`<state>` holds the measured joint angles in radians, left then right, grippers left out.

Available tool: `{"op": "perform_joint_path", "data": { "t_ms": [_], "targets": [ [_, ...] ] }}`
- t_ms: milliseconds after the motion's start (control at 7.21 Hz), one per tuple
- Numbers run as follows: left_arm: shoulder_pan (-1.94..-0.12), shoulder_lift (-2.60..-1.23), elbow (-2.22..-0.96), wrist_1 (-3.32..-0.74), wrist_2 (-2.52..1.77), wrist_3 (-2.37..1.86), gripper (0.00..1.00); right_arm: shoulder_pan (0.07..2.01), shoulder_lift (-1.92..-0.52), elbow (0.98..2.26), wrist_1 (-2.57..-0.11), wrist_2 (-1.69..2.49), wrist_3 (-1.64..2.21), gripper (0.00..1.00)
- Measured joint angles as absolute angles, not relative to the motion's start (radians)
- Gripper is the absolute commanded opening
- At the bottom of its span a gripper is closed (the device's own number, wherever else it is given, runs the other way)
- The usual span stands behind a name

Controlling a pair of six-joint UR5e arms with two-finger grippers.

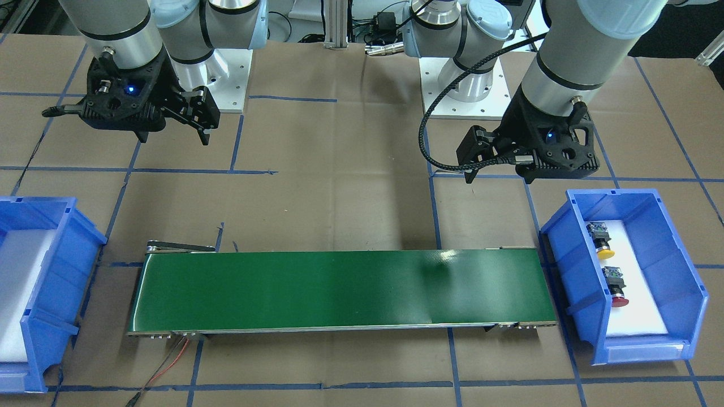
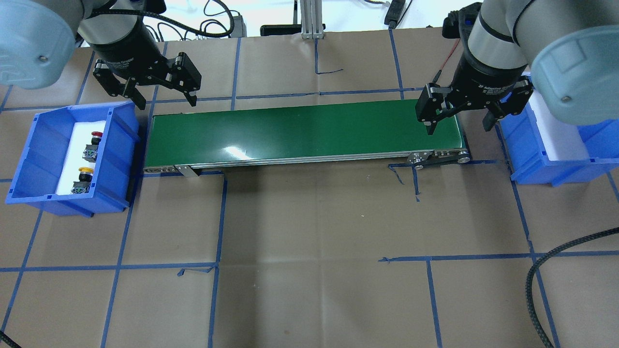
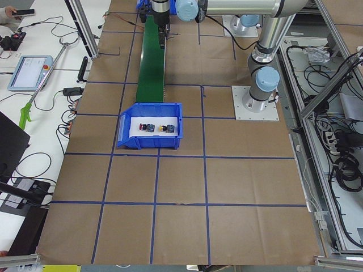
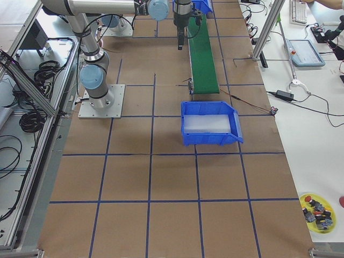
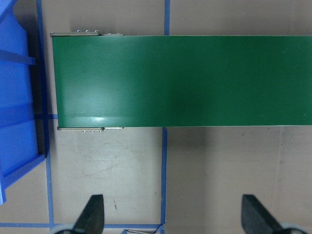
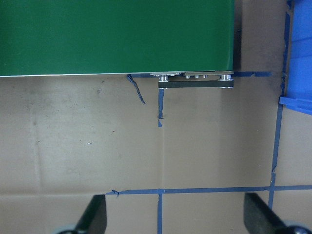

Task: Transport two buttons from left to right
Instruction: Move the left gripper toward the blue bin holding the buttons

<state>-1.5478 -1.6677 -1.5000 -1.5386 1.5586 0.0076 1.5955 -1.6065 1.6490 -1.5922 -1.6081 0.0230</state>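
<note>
The two buttons lie in the left blue bin (image 2: 29,159) on a white liner. The red-capped button (image 2: 93,143) is farther from me and the yellow-capped button (image 2: 83,178) is nearer. They also show in the front view: yellow (image 1: 602,242) and red (image 1: 616,289). My left gripper (image 2: 167,100) is open and empty. It hovers beside the bin, over the table on the near side of the green conveyor belt (image 2: 304,130). My right gripper (image 2: 457,128) is open and empty over the table on the belt's near side. Both pairs of fingers show spread wide apart in the left wrist view (image 5: 92,214) and in the right wrist view (image 6: 95,214).
A second blue bin (image 2: 546,166) with a bare white liner stands off the belt's right end. Thin wires (image 1: 169,362) trail from the belt. A black cable (image 2: 537,290) hangs in the air at the near right. Brown paper with blue tape lines covers the table.
</note>
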Motion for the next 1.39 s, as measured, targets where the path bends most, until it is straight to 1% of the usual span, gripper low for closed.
{"op": "perform_joint_path", "data": {
  "t_ms": [1387],
  "targets": [
    [-1.526,-1.664,-1.502,-1.538,1.558,0.049,1.0,1.594,-1.605,1.653,-1.594,-1.605,0.025,1.0]
  ]
}}
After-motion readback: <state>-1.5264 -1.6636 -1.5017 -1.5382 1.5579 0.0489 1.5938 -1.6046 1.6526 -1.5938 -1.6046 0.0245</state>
